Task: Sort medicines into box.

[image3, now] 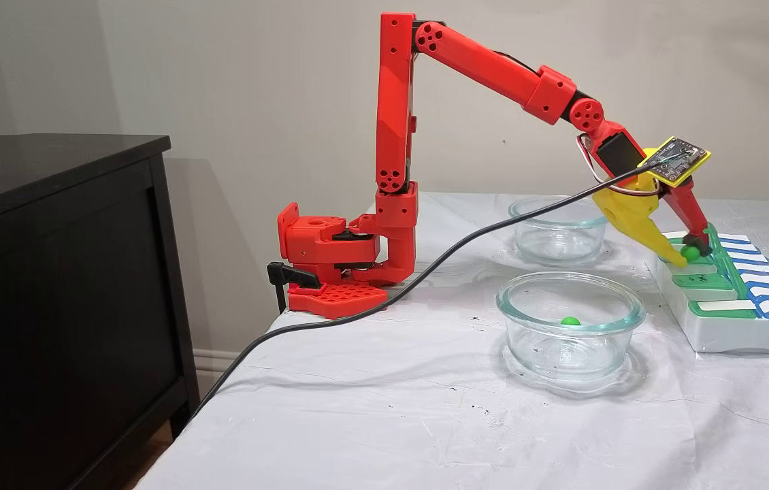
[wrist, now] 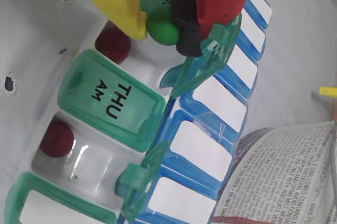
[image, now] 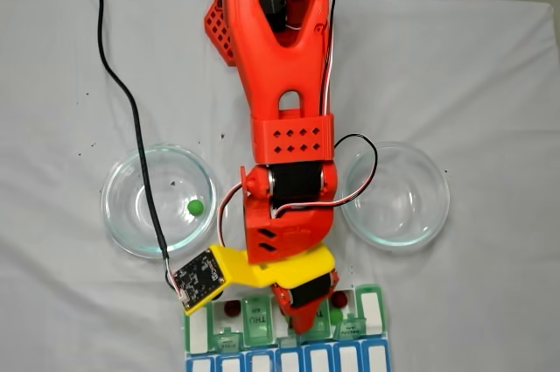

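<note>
1. Two clear glass dishes are sitting on the white-covered table [image3: 371,408]. In the top-down fixed view the left dish [image: 159,200] is at 9 o'clock of the arm's wrist and the right dish [image: 395,194] at 3 o'clock.
2. One green ball [image: 194,207] is lying in the left dish.
3. A black cable [image3: 425,272] is trailing across the table up to the circuit board [image3: 676,158] on the wrist; from above it is crossing the left dish.
4. The pill box [image3: 738,299] is lying at the table's 6 o'clock edge in the top-down view. In the wrist view the THU AM lid [wrist: 113,100] is down, and neighbouring lids are standing open beside the pincer.
5. Two red balls [wrist: 112,44] [wrist: 56,138] are resting in open compartments either side of that lid.
6. The arm is reaching out and angling down over the box.
7. The pincer [wrist: 167,22] is clenching a green ball [wrist: 163,25] between its yellow and red fingers, just above an open compartment.
</note>
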Controlling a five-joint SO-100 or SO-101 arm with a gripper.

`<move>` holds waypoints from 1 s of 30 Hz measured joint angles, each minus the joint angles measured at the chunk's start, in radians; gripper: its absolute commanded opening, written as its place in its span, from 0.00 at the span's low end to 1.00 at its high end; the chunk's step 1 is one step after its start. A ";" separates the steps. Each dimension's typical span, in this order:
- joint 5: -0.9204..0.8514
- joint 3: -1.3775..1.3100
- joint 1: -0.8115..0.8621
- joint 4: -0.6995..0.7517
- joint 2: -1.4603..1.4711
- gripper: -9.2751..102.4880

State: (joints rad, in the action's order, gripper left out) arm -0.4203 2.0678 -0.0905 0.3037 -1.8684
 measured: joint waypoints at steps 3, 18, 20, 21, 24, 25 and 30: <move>-0.018 0.000 0.000 -0.014 0.000 0.23; -0.031 -0.011 0.044 0.163 -0.008 0.08; -0.044 -0.057 0.069 0.273 -0.032 0.08; -0.046 -0.080 0.084 0.322 -0.038 0.08; -0.067 -0.156 0.143 0.502 -0.089 0.08; -0.092 -0.179 0.164 0.569 -0.123 0.08; -0.210 -0.276 0.245 0.767 -0.161 0.08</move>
State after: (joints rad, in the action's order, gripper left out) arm -0.6305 1.7917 0.1549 1.0707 -2.0295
